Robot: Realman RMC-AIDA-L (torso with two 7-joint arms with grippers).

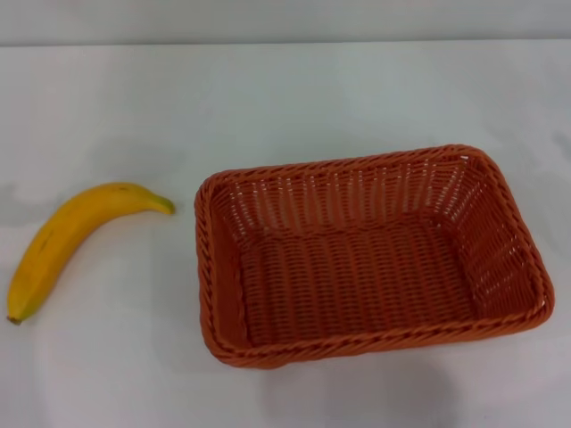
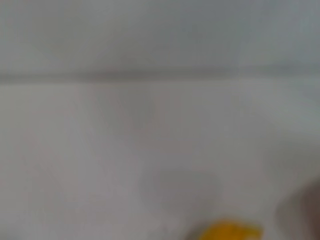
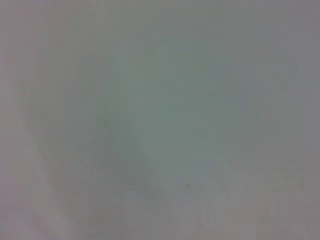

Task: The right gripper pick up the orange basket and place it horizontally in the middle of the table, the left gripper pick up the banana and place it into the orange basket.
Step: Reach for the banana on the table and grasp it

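Observation:
The orange basket (image 1: 366, 259) lies lengthwise across the middle of the white table (image 1: 285, 107), upright and with nothing inside it. To its left, apart from it, the yellow banana (image 1: 71, 239) rests on the tabletop, greenish stem toward the basket. A yellow patch of the banana (image 2: 227, 231) shows at one edge of the left wrist view. Neither gripper appears in any view. The right wrist view holds only bare table (image 3: 160, 120).
The table's far edge (image 1: 285, 42) meets a grey wall at the back. Bare white tabletop surrounds the basket and banana on all sides.

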